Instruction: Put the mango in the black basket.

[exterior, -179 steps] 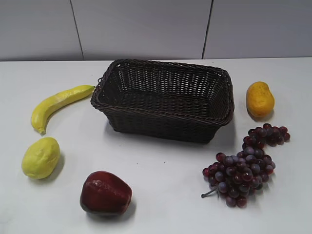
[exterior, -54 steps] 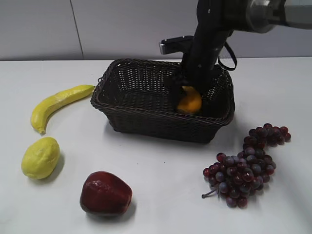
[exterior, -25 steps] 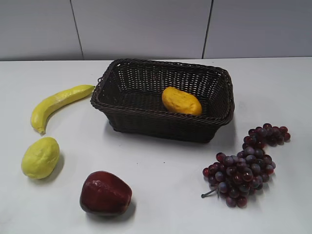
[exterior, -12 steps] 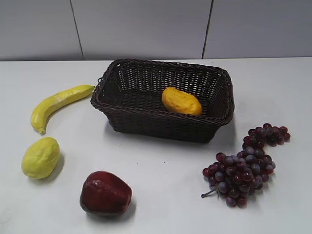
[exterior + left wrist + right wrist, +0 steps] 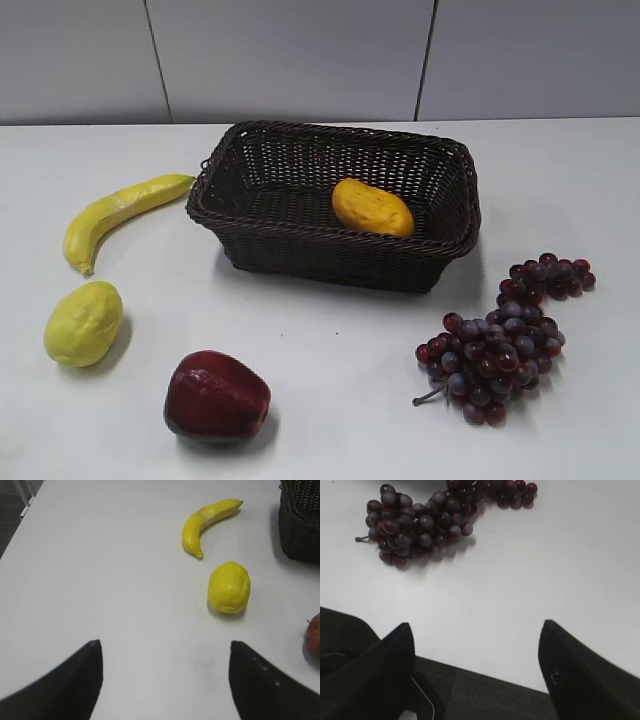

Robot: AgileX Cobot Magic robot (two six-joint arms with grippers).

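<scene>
The orange-yellow mango point(image 5: 372, 207) lies inside the black basket point(image 5: 300, 237), toward its right half, resting on the basket floor. A corner of the basket also shows in the left wrist view point(image 5: 300, 530). No arm shows in the exterior view. My left gripper point(image 5: 165, 652) is open and empty over bare table, short of the lemon. My right gripper point(image 5: 476, 632) is open and empty over the table's front edge, short of the grapes.
A yellow banana point(image 5: 115, 215) and a pale yellow lemon point(image 5: 83, 322) lie left of the basket. A dark red apple point(image 5: 216, 396) sits at the front. A bunch of purple grapes point(image 5: 505, 345) lies right front. The table edge point(image 5: 485, 677) shows below the right gripper.
Nothing has moved in the last second. Earlier the mango lay right of the basket; the right arm carried it into the basket, released it and withdrew out of the exterior view.
</scene>
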